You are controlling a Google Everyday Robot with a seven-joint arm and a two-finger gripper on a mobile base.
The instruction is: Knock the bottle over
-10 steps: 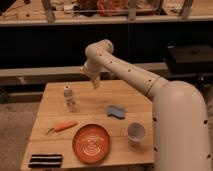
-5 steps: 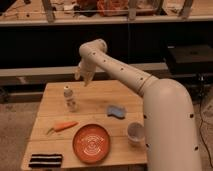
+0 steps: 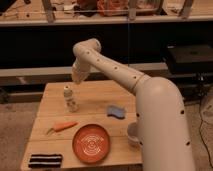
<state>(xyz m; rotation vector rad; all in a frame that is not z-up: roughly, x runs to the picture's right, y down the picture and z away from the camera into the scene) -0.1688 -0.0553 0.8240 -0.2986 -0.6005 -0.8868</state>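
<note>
While the small clear plastic bottle with a white cap (image 3: 70, 98) stands upright on the wooden bench (image 3: 95, 95), the hand (image 3: 76, 78), closed and empty, hangs just above and slightly right of its cap.

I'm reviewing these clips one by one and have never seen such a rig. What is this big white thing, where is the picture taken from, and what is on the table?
The white shape is a robot arm reaching out from the lower right. Its tip is a two-finger gripper, shut and holding nothing, above the back of the wooden table, just above the bottle. There is one picture only; it looks down at the table from beside the arm. The small clear bottle stands upright. Also on the table are a carrot, an orange plate, a blue sponge, a white cup partly behind the arm, and a dark striped item.
</note>
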